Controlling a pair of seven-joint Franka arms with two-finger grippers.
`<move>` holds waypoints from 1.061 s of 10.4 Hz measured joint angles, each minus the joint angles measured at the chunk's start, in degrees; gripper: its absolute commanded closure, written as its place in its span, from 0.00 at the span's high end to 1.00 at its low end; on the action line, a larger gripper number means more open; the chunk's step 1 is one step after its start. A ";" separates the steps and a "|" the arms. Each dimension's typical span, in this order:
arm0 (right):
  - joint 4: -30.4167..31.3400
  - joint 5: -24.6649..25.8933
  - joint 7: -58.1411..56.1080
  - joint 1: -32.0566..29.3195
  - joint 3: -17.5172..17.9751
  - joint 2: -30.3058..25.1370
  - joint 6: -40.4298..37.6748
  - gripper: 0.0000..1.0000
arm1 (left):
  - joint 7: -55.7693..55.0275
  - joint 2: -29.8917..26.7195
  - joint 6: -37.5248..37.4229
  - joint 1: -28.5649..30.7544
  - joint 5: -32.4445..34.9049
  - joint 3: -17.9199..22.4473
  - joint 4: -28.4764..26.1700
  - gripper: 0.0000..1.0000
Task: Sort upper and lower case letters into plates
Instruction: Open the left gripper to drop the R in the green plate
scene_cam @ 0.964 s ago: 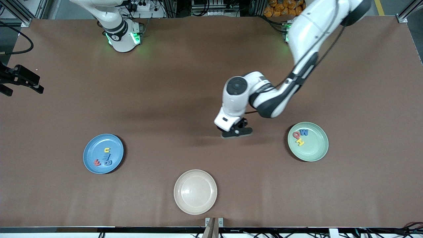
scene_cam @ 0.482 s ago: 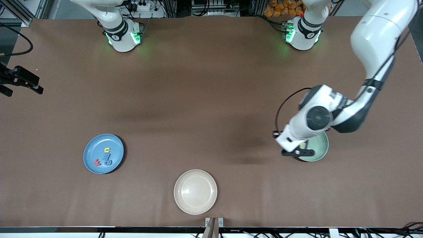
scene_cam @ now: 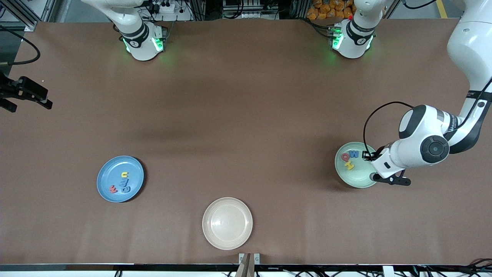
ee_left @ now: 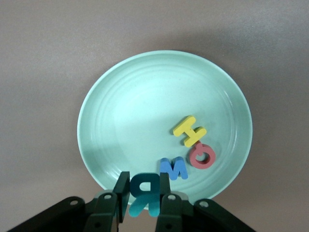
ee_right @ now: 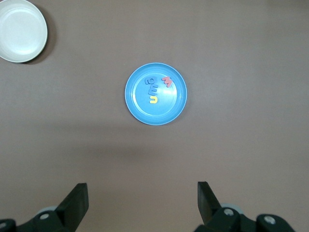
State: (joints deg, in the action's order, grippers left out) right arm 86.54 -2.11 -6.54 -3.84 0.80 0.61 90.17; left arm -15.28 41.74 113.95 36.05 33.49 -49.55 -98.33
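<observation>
My left gripper (scene_cam: pixel 389 179) (ee_left: pixel 144 186) is shut on a teal letter R (ee_left: pixel 145 193) and holds it over the rim of the mint green plate (scene_cam: pixel 365 175) (ee_left: pixel 130 111). In that plate lie a yellow H (ee_left: pixel 189 130), a red Q (ee_left: pixel 202 154) and a blue M (ee_left: pixel 174 167). The blue plate (scene_cam: pixel 107 173) (ee_right: pixel 169 104), toward the right arm's end, holds a yellow u (scene_cam: pixel 124 174), a red w (scene_cam: pixel 113 189) and two blue letters. My right gripper (ee_right: pixel 142 193) is open and empty, high over the table, and waits.
An empty cream-white plate (scene_cam: pixel 227 223) (ee_right: pixel 19 29) sits near the table's front edge, between the two other plates and nearer to the front camera. The left arm's wrist (scene_cam: pixel 434 142) hangs beside the mint plate.
My left arm has swung from the table's middle toward its own end, carrying the teal R to the mint green plate's rim. The right arm has not moved.
</observation>
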 measured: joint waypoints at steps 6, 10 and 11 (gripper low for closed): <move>-0.15 0.00 -0.05 -0.02 -0.21 -0.74 -0.31 1.00 | 0.35 -0.69 1.88 0.74 0.80 -0.39 0.85 1.00; -0.17 0.00 -0.05 -0.03 -0.30 -0.79 -0.91 1.00 | 0.82 -9.39 1.90 2.11 0.82 -1.06 4.01 1.00; -0.19 0.00 -0.05 -0.03 -0.31 -0.80 -0.95 1.00 | 0.82 -11.44 1.82 2.12 0.60 -1.11 4.90 1.00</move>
State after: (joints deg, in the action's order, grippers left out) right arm 86.35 -2.11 -6.59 -3.86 0.49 -0.19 89.22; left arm -14.46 30.30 115.77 38.17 34.09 -50.67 -93.42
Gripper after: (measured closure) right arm 0.000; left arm 0.000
